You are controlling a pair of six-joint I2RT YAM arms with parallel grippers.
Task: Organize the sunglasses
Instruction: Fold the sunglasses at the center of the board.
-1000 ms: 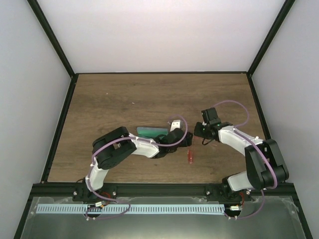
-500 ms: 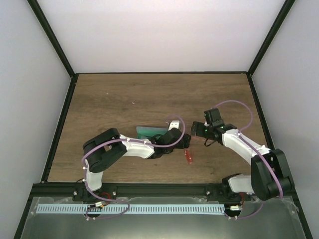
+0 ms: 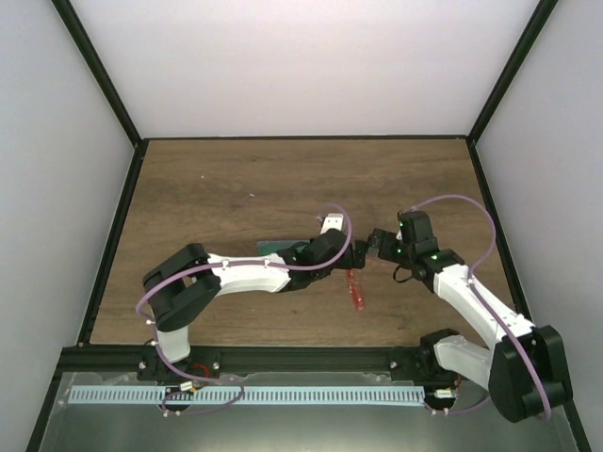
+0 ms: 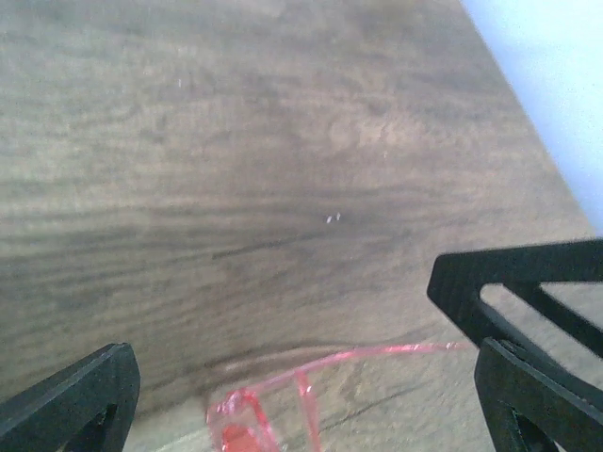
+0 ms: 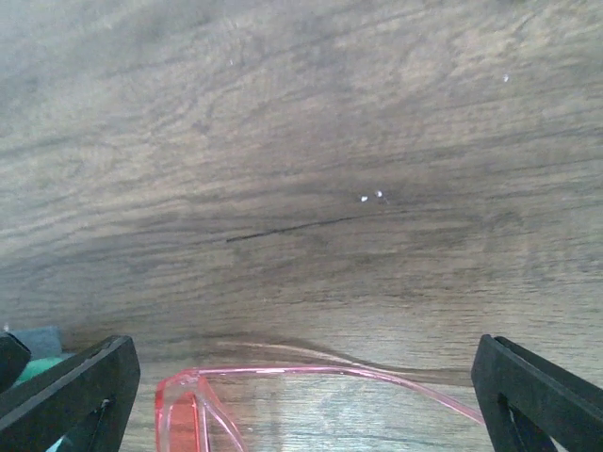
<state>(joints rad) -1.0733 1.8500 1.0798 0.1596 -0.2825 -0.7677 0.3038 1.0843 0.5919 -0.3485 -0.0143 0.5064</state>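
Left gripper nearer sunglasses [image 3: 355,288] on wooden table [image 3: 236,188]

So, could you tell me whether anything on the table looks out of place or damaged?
Nothing looks damaged or spilled. The red sunglasses lie loose on the wooden table, held by neither the left gripper nor the right gripper, both open, and apart from the teal item under the left arm.

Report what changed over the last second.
The left end effector and the right end effector both rose. They now nearly meet by the sunglasses, both open and holding nothing. The sunglasses stayed about where they lay on the table, and so did the green case.
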